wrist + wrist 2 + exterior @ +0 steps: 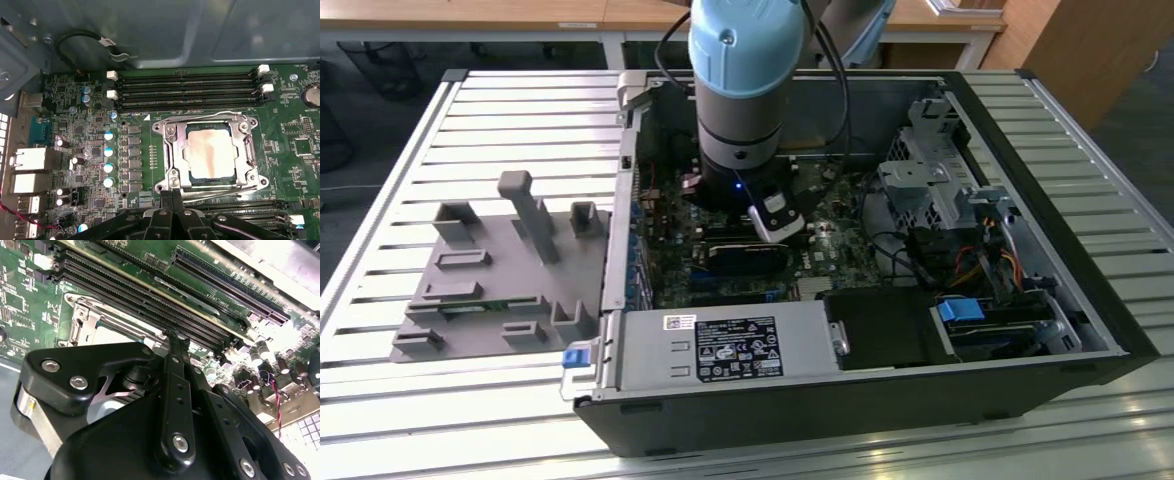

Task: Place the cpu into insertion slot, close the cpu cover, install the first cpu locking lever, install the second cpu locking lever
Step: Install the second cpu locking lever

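Observation:
In the first wrist view the cpu (210, 152) lies flat in the insertion slot (159, 128), its silvery-tan top showing through the window of the cpu cover (173, 150). The cover lies flat over the chip. Thin wire levers (200, 116) run along the frame's edges. My gripper (172, 194) is shut, its two black fingertips together at the socket's edge nearest the camera, with nothing visible between them. In the second wrist view the gripper (176, 337) stands over the socket's metal frame (82, 322). In the exterior view the gripper (781, 228) hangs inside the open computer case (1067, 300).
Long black memory slots (185, 90) run beside the socket, and more lie under the fingers. Blue-topped capacitors (108, 150) and rear ports (30, 160) stand nearby. The exterior view shows a grey fixture (494, 280) on the slatted table, the power supply (720, 350) and a drive cage (934, 180).

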### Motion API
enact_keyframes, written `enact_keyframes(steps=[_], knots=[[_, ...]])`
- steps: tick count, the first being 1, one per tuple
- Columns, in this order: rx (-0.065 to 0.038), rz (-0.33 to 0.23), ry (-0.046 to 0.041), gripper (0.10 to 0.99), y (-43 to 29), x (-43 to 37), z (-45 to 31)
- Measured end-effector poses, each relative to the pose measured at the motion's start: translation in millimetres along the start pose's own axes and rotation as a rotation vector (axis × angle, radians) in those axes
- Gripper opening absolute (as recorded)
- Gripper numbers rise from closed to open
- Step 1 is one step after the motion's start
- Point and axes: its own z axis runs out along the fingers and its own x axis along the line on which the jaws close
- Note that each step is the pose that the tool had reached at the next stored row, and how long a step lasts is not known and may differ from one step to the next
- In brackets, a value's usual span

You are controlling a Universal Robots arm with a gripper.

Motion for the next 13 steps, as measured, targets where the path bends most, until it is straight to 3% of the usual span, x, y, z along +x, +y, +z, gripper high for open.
enact_keyframes(steps=[5, 13], knots=[[-0.026, 0.001, 0.0018, 0.106, -3.0, 1.1, 1.2], [-0.044, 0.002, 0.0031, 0.106, -4.7, 3.3, 6.1]])
